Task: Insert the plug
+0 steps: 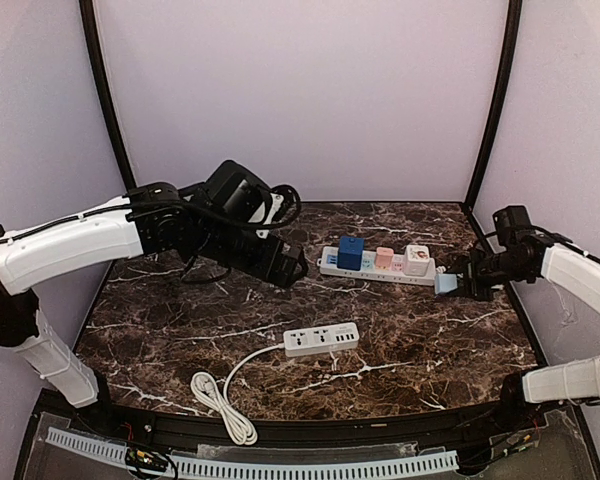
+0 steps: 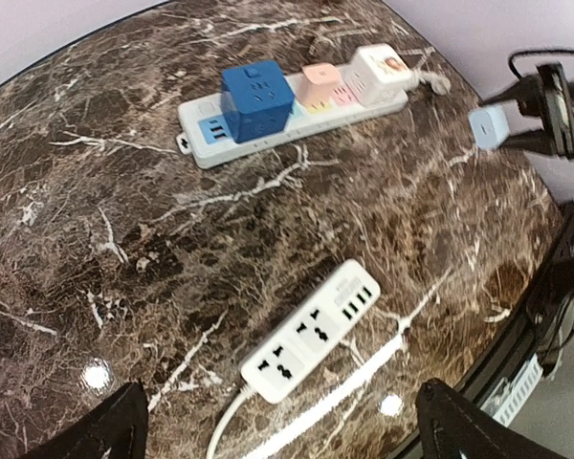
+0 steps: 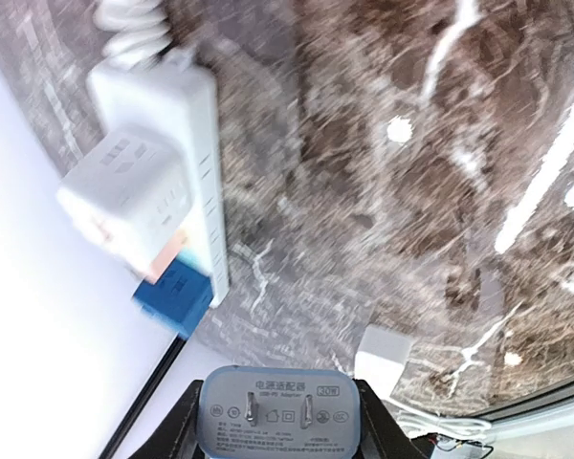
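My right gripper (image 1: 458, 284) is shut on a light blue plug adapter (image 1: 446, 284), held above the table just right of the long white power strip (image 1: 332, 266). In the right wrist view the adapter (image 3: 275, 413) shows its two prongs between my fingers. The long strip carries a blue cube (image 1: 351, 252), a pink one (image 1: 384, 258) and a white one (image 1: 416, 260). A short white power strip (image 1: 321, 339) with a coiled cord lies near the front; in the left wrist view its sockets (image 2: 311, 331) are empty. My left gripper (image 2: 277, 430) is open, hovering left of the long strip.
The short strip's white cord (image 1: 220, 395) coils at the front centre. Black frame posts stand at the back corners (image 1: 492, 100). The table's front edge (image 1: 280, 425) runs below the cord.
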Robot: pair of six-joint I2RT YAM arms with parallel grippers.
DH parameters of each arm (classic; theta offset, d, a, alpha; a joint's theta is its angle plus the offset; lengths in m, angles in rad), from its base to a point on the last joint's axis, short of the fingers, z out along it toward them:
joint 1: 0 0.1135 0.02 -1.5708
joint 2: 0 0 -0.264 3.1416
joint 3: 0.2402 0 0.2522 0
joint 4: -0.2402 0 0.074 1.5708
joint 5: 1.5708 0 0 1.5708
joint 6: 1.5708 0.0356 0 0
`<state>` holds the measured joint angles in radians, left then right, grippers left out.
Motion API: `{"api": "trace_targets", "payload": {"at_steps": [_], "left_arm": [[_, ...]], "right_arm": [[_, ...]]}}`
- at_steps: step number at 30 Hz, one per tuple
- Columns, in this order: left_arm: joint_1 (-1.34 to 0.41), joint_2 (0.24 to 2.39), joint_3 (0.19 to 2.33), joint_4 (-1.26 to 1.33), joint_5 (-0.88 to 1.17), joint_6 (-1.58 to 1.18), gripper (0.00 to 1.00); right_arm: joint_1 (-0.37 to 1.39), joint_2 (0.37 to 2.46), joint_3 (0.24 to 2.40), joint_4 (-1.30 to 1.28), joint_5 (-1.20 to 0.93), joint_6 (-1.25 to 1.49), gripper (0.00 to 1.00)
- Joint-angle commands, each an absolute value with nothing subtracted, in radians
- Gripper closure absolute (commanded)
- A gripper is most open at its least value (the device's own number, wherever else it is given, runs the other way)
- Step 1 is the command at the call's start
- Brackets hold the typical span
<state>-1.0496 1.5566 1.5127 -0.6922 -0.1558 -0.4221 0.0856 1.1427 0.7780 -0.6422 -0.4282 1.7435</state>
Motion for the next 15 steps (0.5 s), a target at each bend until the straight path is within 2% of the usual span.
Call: {"api": "trace_targets", "payload": {"at_steps": [1, 15], "left_arm": [[-0.992, 1.498, 1.438, -0.537, -0.047, -0.526, 0.03], [-0.994, 1.639, 1.441, -0.091, 0.258, -0.678, 0.19]], "right_arm": [[0.145, 1.119, 0.845, -0.654, -0.472, 1.772, 1.0], [0.391, 1.062, 0.996, -0.609, -0.42, 1.962, 1.0]]}}
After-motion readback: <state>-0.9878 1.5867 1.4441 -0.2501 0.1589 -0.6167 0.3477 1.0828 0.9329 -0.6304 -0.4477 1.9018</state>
